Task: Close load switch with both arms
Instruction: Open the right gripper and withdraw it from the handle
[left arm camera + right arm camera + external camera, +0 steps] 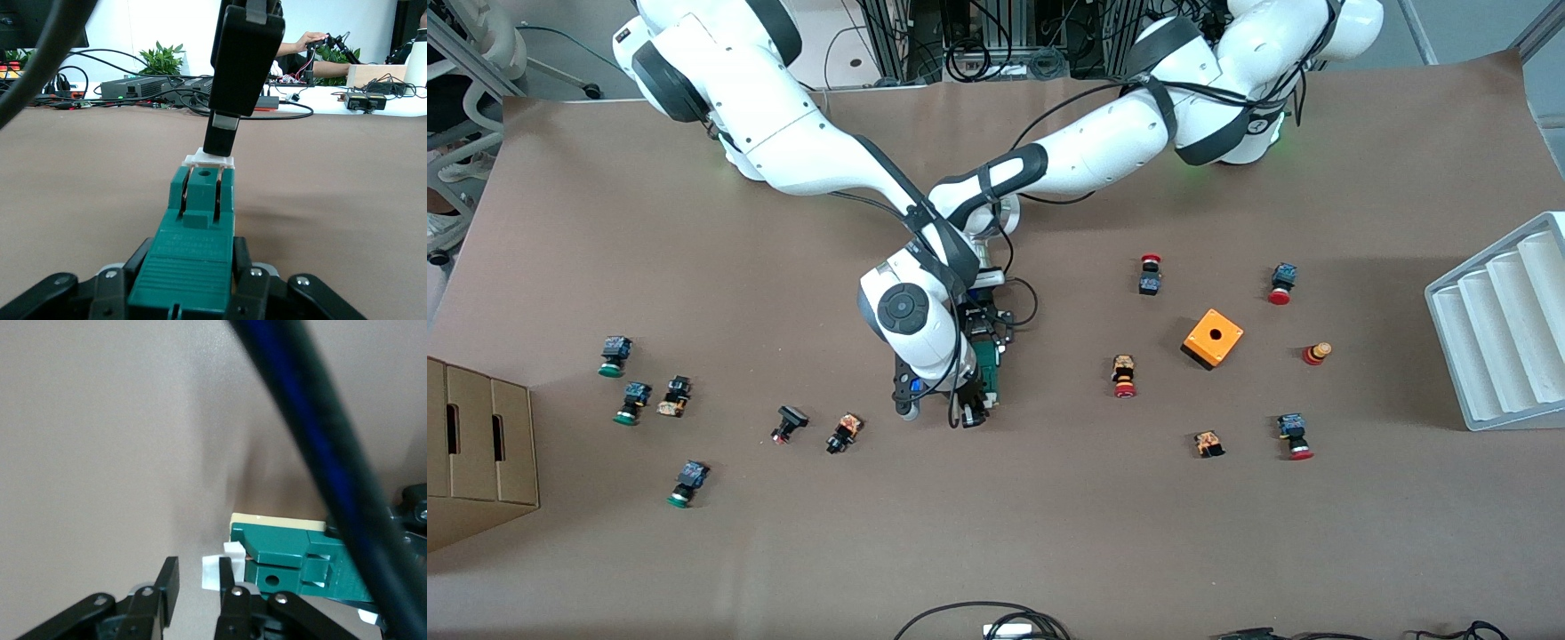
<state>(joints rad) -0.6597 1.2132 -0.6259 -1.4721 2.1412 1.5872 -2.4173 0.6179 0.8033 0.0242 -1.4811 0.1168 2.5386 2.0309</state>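
The load switch [989, 373], a slim green bar with a white block at one end, lies at the middle of the table. My left gripper [985, 340] is shut on its green body, which shows in the left wrist view [200, 207] between the black fingers [241, 257]. My right gripper [971, 411] is at the switch's end nearer the front camera. In the right wrist view it [198, 577] is open, with one finger beside the white block [212, 572] and nothing between the fingers. The left wrist view shows that finger [221, 133] down on the white block [209, 160].
An orange box with a round hole [1212, 338] and red-capped push buttons [1124, 376] lie toward the left arm's end. Green-capped buttons [614, 356] and a cardboard box [476, 444] lie toward the right arm's end. A white ribbed tray [1507, 329] stands at the table edge.
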